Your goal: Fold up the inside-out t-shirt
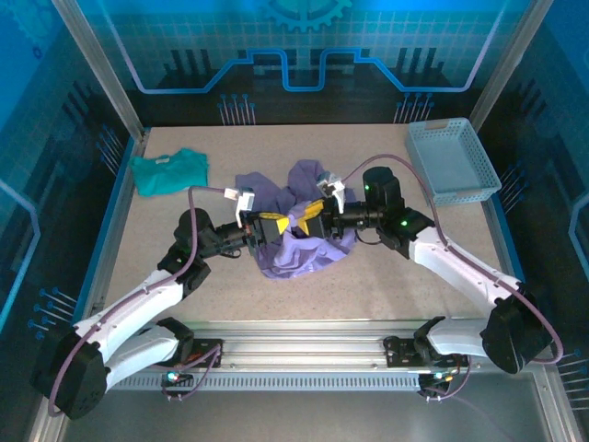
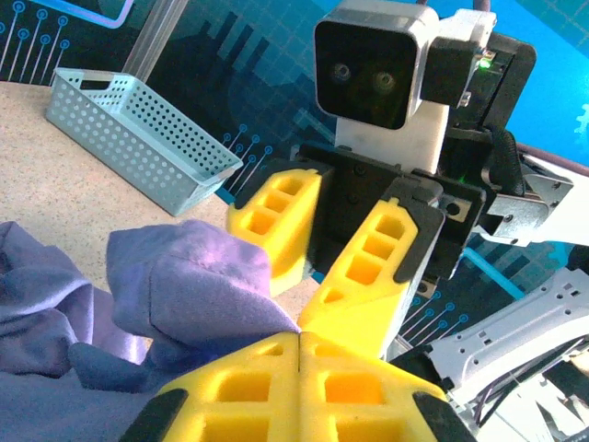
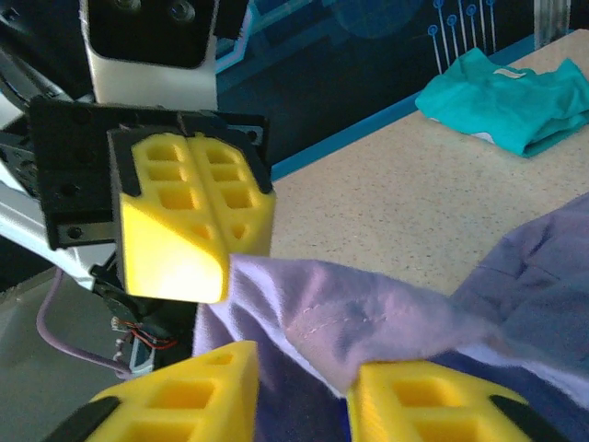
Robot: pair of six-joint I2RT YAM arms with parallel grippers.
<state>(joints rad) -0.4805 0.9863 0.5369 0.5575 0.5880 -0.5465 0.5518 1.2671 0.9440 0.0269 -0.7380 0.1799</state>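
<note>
Left pincer [image 1: 269,226] is clamped on a fold of the shirt [image 1: 294,250], while the right pincer [image 1: 313,213] straddles the same edge at centre frame, jaws apart.
From above, the lavender shirt lies crumpled on the table [image 1: 129,230] at mid-frame between the 2 arms, well apart from the teal shirt [image 1: 168,171] at upper left and the basket [image 1: 451,164] at upper right. The pincers sit nearly tip to tip. The left grip looks shallow, taken at the tips alone, so a pull could slide the cloth free. If the right jaws shut where they stand, they may bite 2 layers or miss the edge, leaving the heap twisted rather than spread. With so little room, the 2 could also collide.
</note>
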